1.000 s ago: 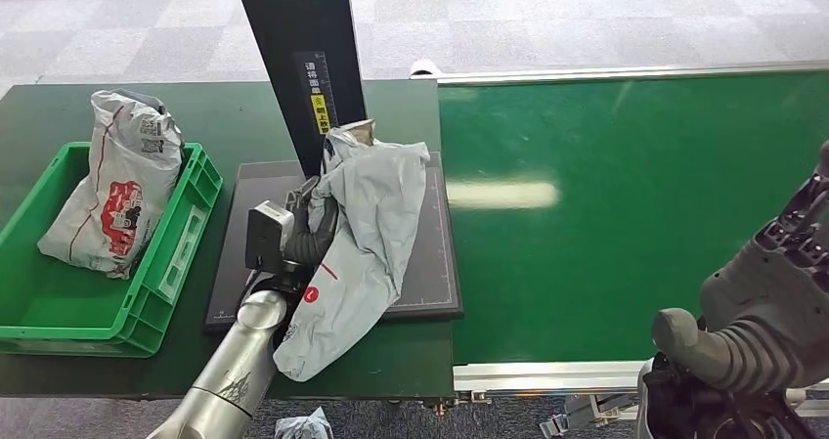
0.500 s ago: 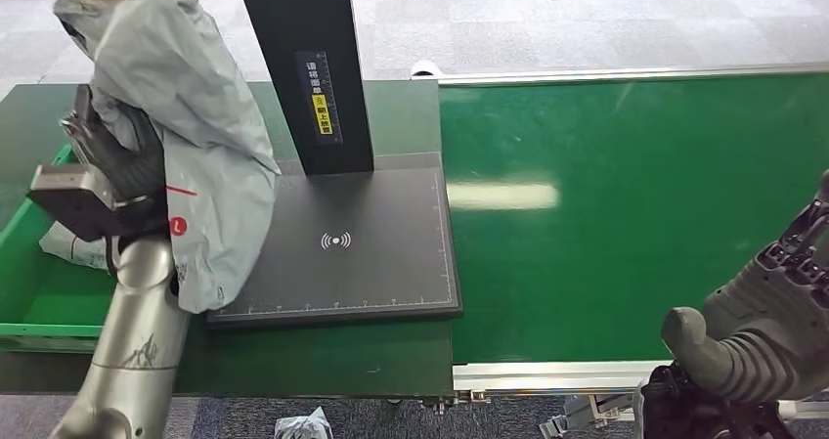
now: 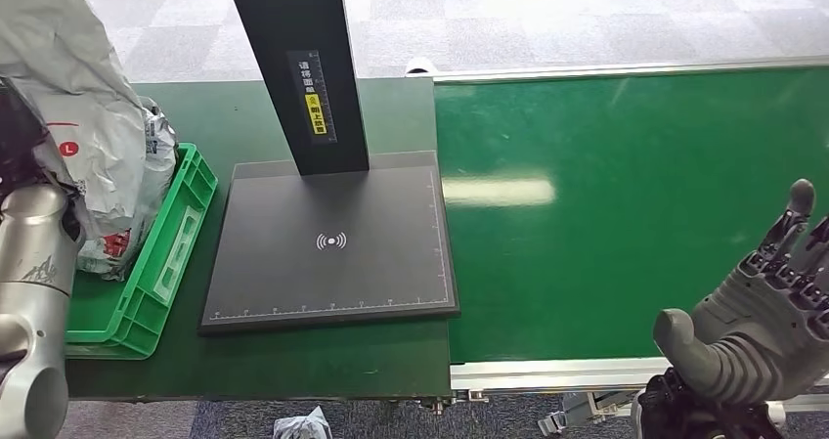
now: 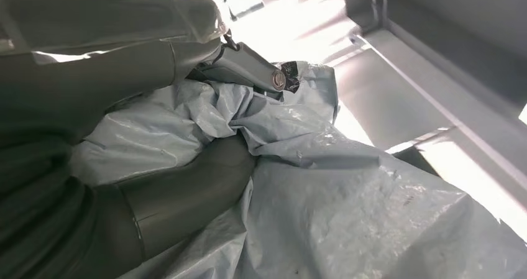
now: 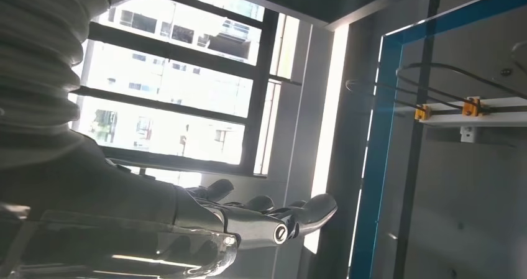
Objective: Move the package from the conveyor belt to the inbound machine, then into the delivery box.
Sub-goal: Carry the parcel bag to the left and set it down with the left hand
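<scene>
Two of three stages apparently done, judging by positions alone. At the far left of the head view: grey package (image 3: pixel 59 77) raised high, held by the left hand (image 3: pixel 18 141), above and just inside the green delivery box (image 3: pixel 166 253). In the left wrist view, thumb and dark fingers (image 4: pixel 186 192) wrapped into the crumpled plastic, so a firm clutch on the bag; in the head view the hand mostly hidden behind the bag, exact finger lay hard to tell there. Already lying in the box beneath: another printed parcel (image 3: pixel 122 239). Left to do: lowering into the box and letting go.

Centre of the frame: inbound machine (image 3: pixel 332 239) with its black pad bare and the dark post (image 3: pixel 293 67) rising at upper centre, nothing resting on it, so the scanning stop probably over.

Right of centre: green conveyor belt (image 3: pixel 626 195), no parcel on the visible stretch.

Lower right corner: right hand (image 3: pixel 772 302) holding nothing, fingers spread and pointing up, near the belt's front edge, not touching anything.
</scene>
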